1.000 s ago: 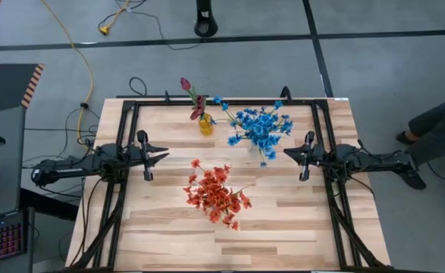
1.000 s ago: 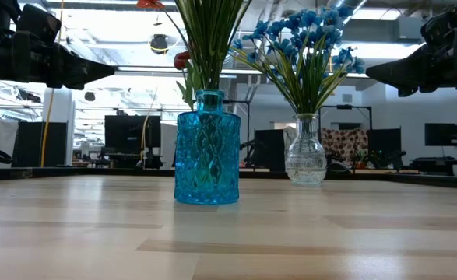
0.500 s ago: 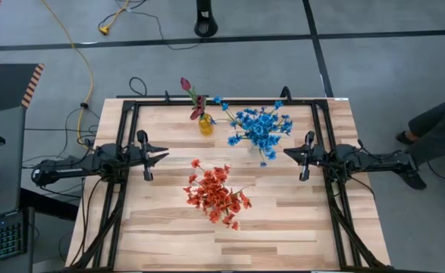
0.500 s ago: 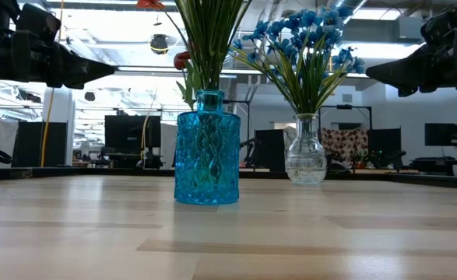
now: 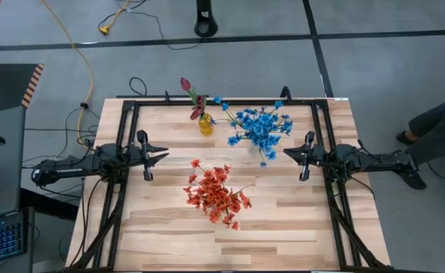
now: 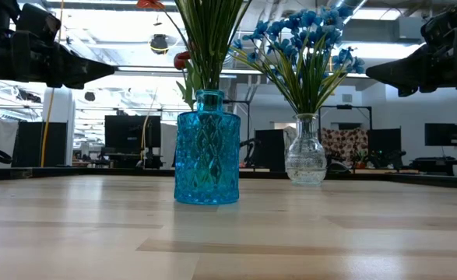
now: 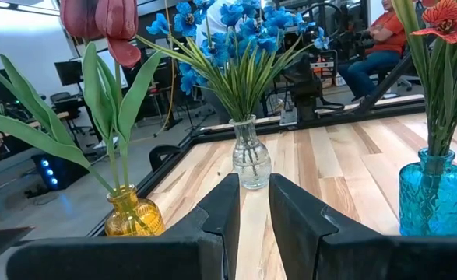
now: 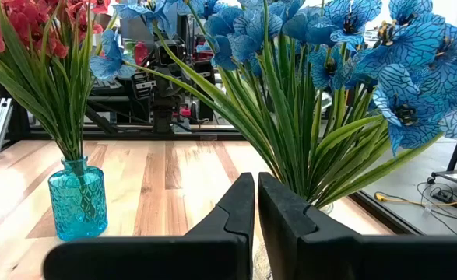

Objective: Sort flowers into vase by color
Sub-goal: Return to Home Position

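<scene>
Orange-red flowers point(image 5: 216, 196) stand in a blue glass vase point(image 6: 207, 148) on the near middle of the table. Blue flowers point(image 5: 260, 129) stand in a clear vase point(image 6: 305, 152) farther back. Maroon tulip buds point(image 5: 194, 98) stand in a small amber vase point(image 7: 135, 214) near the far edge. My left gripper point(image 5: 165, 156) hovers left of the vases and my right gripper point(image 5: 286, 154) hovers right of them. Both are raised above the table, pointing at each other, with only a narrow slit between the fingers. Neither holds anything.
A black frame rail point(image 5: 222, 101) runs along the table's far edge and down both sides. Bare wood point(image 5: 230, 243) lies near the front edge. A person's leg point(image 5: 434, 125) shows beyond the right side, and a seated person point(image 7: 376, 35) shows in the room.
</scene>
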Robot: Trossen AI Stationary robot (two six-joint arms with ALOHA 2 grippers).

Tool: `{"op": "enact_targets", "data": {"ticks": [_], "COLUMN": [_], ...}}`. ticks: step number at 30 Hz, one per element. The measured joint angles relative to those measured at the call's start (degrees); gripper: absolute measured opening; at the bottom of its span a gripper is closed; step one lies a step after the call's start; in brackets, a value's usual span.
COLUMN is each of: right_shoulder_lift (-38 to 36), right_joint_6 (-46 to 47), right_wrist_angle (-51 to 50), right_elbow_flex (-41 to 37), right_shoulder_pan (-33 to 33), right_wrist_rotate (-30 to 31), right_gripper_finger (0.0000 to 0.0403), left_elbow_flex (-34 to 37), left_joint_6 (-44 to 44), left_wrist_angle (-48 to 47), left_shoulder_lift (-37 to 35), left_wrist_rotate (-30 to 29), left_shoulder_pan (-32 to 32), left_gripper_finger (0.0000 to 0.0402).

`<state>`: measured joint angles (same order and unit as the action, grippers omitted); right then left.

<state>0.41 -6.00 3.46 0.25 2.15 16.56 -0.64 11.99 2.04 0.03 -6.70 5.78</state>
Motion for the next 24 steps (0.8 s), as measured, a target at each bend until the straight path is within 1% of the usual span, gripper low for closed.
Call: {"op": "enact_targets", "data": {"ticks": [24], "right_shoulder_lift": [0.0], "right_joint_6": [0.0], "right_wrist_angle": [0.0], "right_elbow_flex": [0.0], "right_shoulder_pan": [0.0], "right_wrist_rotate": [0.0], "right_gripper_finger": [0.0046], "left_elbow_flex": [0.0], "left_joint_6": [0.0], "left_wrist_angle": [0.0], "left_shoulder_lift": [0.0], "left_wrist_rotate": [0.0], "left_shoulder_pan": [1.3], "left_gripper_finger": [0.0059]}}
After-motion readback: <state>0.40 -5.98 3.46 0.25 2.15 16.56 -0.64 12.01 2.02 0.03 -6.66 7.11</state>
